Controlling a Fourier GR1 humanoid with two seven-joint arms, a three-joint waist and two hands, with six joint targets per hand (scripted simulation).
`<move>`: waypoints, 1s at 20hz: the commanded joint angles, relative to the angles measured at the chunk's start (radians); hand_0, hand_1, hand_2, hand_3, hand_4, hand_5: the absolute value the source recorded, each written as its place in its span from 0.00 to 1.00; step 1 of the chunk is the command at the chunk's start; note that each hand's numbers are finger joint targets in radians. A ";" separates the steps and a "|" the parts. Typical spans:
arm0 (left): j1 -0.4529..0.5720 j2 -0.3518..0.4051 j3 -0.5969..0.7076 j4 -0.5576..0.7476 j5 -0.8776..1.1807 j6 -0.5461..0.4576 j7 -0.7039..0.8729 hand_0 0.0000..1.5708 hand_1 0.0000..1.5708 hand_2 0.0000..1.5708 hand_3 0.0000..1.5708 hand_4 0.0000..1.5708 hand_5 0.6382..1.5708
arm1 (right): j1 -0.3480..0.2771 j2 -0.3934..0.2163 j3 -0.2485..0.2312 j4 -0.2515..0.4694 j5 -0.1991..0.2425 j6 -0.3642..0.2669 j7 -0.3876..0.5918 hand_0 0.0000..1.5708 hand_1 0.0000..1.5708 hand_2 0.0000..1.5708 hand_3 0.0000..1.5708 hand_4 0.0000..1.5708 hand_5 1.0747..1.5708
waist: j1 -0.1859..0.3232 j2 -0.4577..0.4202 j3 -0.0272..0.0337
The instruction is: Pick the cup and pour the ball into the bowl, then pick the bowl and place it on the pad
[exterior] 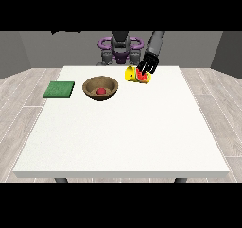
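From the front we see a round wooden bowl (100, 88) cradling the red ball (101, 91), a flat green pad (59, 89) to its left, and the yellow cup (137, 75) tipped sideways under the hand at the view's right (148, 65), fingers splayed downward over it, contact unclear.

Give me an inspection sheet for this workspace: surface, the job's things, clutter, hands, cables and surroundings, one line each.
Surface: white table, mostly bare towards the camera.
Job's things: yellow cup lies on its side at the far edge, red inside facing the camera; red ball sits in the wooden bowl; green pad lies left of the bowl, apart from it.
Clutter: nothing seen.
Hands: the hand at the view's right is over the cup, fingers spread downward; whether it touches the cup cannot be told. Only a sliver of the other hand is seen, at the top edge.
Cables: nothing seen.
Surroundings: wood-plank floor, grey walls behind the robot.
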 commanded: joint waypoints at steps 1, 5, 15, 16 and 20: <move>0.131 0.017 0.121 -0.121 0.240 -0.008 -0.247 0.99 0.99 1.00 1.00 0.87 0.96 | 0.011 0.007 0.002 -0.082 -0.009 -0.002 -0.010 0.00 0.00 0.00 0.00 0.25 0.99 | 0.008 0.060 -0.0021; 0.096 -0.096 0.221 -0.248 0.488 -0.172 -0.331 0.90 0.90 1.00 1.00 0.88 0.93 | -0.005 0.025 0.010 -0.089 0.010 -0.046 0.012 0.00 0.00 0.00 0.00 0.28 0.99 | 0.065 0.071 -0.0136; 0.127 -0.029 0.462 -0.345 0.990 -0.797 -0.591 0.11 0.11 0.00 0.00 0.00 0.99 | -0.004 0.098 0.054 -0.181 0.104 -0.159 -0.013 0.00 0.00 0.00 0.00 0.31 0.99 | 0.172 0.249 0.0013; 0.092 0.025 0.494 -0.316 1.024 -0.857 -0.557 0.00 0.00 0.00 0.00 0.00 0.99 | -0.014 0.110 0.085 -0.223 0.116 -0.181 0.029 0.00 0.00 0.00 0.00 0.32 0.99 | 0.160 0.249 0.0017; 0.004 0.146 0.521 -0.262 1.063 -0.970 -0.460 0.00 0.00 0.00 0.00 0.00 0.97 | -0.057 0.131 0.133 -0.182 0.184 -0.218 0.022 0.00 0.00 0.00 0.00 0.31 0.99 | 0.154 0.289 0.0061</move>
